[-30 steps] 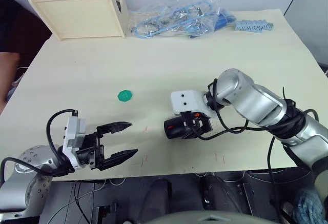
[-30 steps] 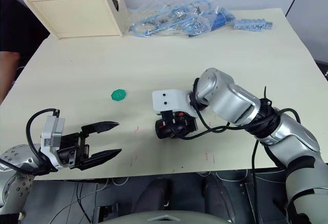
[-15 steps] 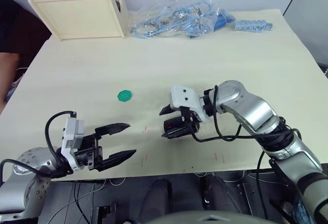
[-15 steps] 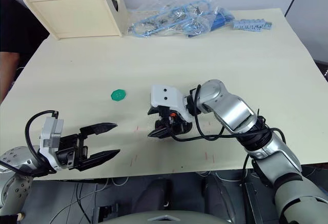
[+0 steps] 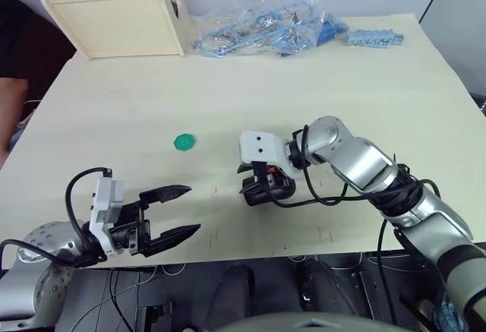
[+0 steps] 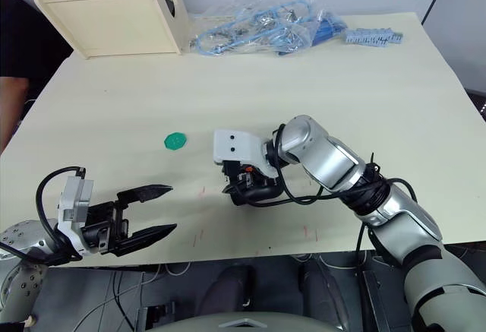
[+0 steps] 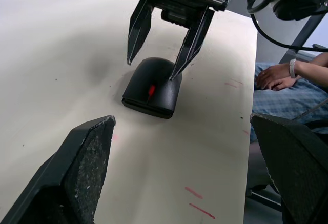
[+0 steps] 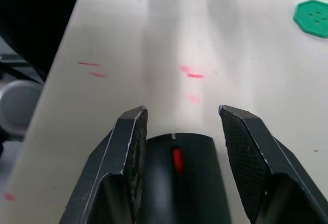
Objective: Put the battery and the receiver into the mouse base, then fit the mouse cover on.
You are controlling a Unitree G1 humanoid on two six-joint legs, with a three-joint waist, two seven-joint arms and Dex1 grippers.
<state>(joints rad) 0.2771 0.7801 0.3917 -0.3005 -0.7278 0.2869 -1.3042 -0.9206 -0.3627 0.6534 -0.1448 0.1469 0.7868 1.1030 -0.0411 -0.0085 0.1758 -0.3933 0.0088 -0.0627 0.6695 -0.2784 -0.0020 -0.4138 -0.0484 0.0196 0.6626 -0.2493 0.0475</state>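
No legible txt, labels or nos. anywhere.

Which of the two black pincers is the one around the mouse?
The right pincer: its two fingers stand open on either side of the black mouse with the red wheel. The left pincer hangs open over bare table, apart from the mouse.

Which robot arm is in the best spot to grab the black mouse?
The right one, most likely. The right gripper is open with a finger on each side of the mouse. The left gripper is open too, but hangs near the table's front edge, well apart from the mouse.
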